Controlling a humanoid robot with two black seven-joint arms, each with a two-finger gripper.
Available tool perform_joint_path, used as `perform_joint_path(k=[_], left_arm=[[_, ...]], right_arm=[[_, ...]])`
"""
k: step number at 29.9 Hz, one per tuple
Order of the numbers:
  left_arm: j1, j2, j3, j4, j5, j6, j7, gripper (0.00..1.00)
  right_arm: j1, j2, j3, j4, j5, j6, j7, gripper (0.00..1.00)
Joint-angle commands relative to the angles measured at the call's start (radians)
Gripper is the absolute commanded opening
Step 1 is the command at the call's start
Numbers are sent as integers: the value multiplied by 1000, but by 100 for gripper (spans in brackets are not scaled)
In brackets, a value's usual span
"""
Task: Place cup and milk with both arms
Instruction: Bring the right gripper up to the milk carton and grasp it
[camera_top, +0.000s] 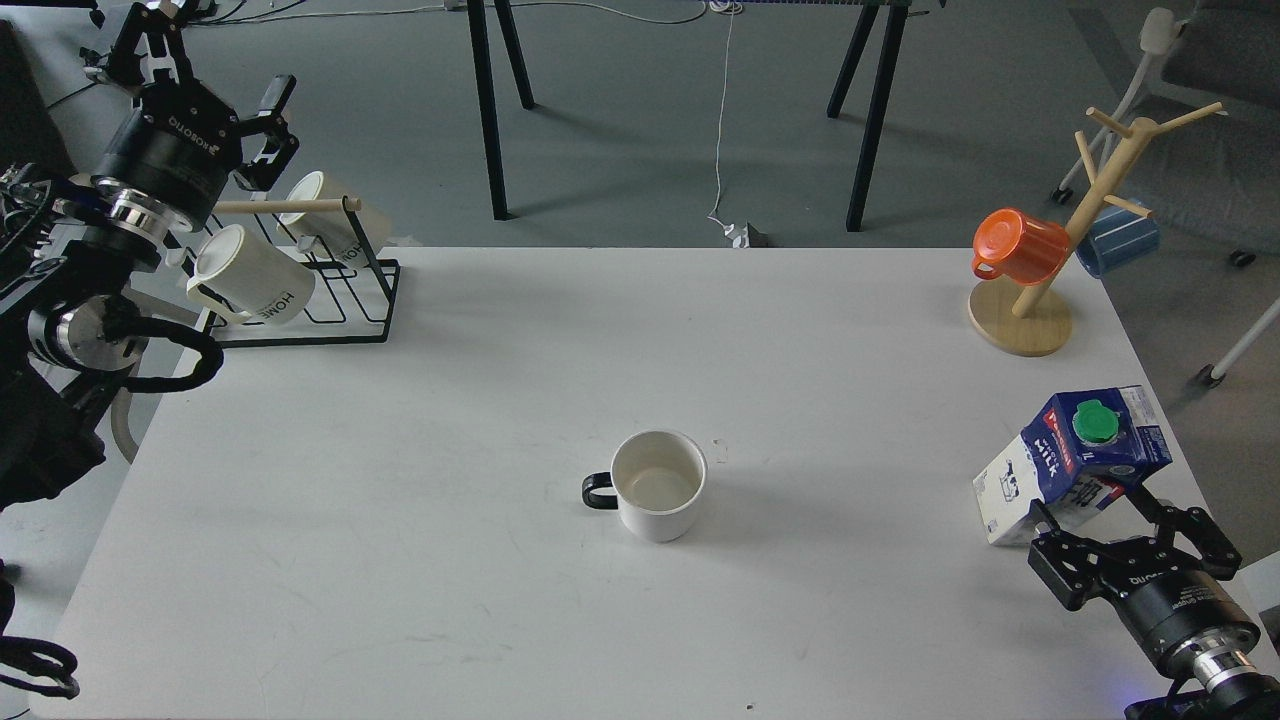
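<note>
The cup (657, 486), a squat white mug with a black loop handle pointing left, stands upright in the middle of the white table (400, 500). The milk (1062, 452), a blue and white carton with a green cap, stands upright near the table's right edge. My right gripper (1096, 506) comes in from the bottom right, and its open fingers are at the carton's lower end. My left gripper (215, 72) is open and empty, held high at the far left above the mug rack, far from the cup.
A black wire rack (340, 300) with two cream "HOME" mugs (255, 275) sits at the table's back left corner. A wooden mug tree (1040, 290) at the back right holds an orange mug (1020, 245) and a blue mug (1120, 240). Black table legs and a chair stand beyond.
</note>
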Motion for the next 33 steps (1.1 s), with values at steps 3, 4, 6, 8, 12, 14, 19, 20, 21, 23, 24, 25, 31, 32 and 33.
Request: perform_joint_path(k=[3,4,6,8,12,14,19,20,21,23,24,25,31,32,33], left_arm=[[6,0,0,0,0,0,0,99],[9,0,0,0,0,0,0,99],[9,0,0,0,0,0,0,99],[8,0,0,0,0,0,0,99],[9,0,0,0,0,0,0,99],[9,0,0,0,0,0,0,99],[16,-2,0,0,0,0,0,99],[17,-2,0,0,0,0,0,99],[17,-2,0,0,0,0,0,99],[17,-2,0,0,0,0,0,99],[19,-2,0,0,0,0,0,99],[19,0,0,0,0,0,0,99],[19,-2,0,2,0,0,0,99],[20,-2,0,2,0,0,0,99],[23,-2,0,2,0,0,0,99]], right_arm=[[5,16,-5,0,-3,0,-1,99],[5,16,-3,-2,-3,0,-1,99],[7,16,-3,-2,-3,0,-1,99],[7,16,-2,-2,-3,0,-1,99],[8,17,1,-2,-3,0,1,98],[11,17,1,-2,-2,0,1,97],[11,25,3,-2,-2,0,2,92],[11,32,3,-2,-2,0,2,91],[11,39,4,-3,-2,0,2,89],[11,48,6,-8,-2,0,2,85],[11,49,9,-8,-2,0,2,83],[11,49,11,-10,-2,0,2,78],[14,65,26,-19,-3,0,2,51],[13,65,30,-19,-3,0,2,50],[13,66,32,-19,-3,0,2,49]])
